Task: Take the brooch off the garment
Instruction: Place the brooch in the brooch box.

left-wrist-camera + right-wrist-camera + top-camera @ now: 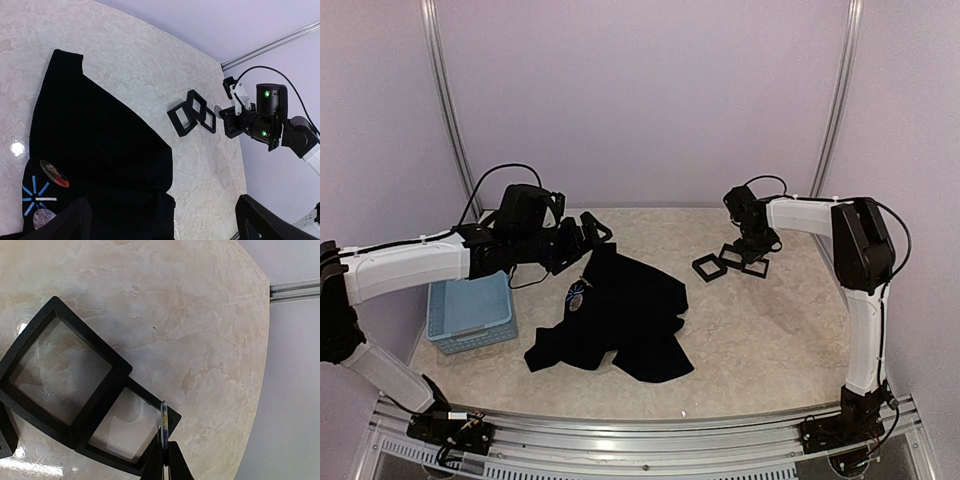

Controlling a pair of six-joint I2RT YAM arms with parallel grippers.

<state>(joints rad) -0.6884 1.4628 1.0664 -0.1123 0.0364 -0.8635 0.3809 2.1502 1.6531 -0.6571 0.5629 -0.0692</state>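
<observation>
The brooch point(164, 427), a thin disc seen edge-on, is pinched between the tips of the right pincer point(164, 456), just above the black square frames point(60, 372). The left pincer point(582, 243) gapes wide, holding nothing, over the black garment point(630, 310) crumpled on the tabletop point(760, 330) beneath it.

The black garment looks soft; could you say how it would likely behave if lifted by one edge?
The garment lies crumpled in folds, so it would probably sag and drape. Pushed, it would likely bunch rather than slide. The round brooch on it should ride along.
</observation>
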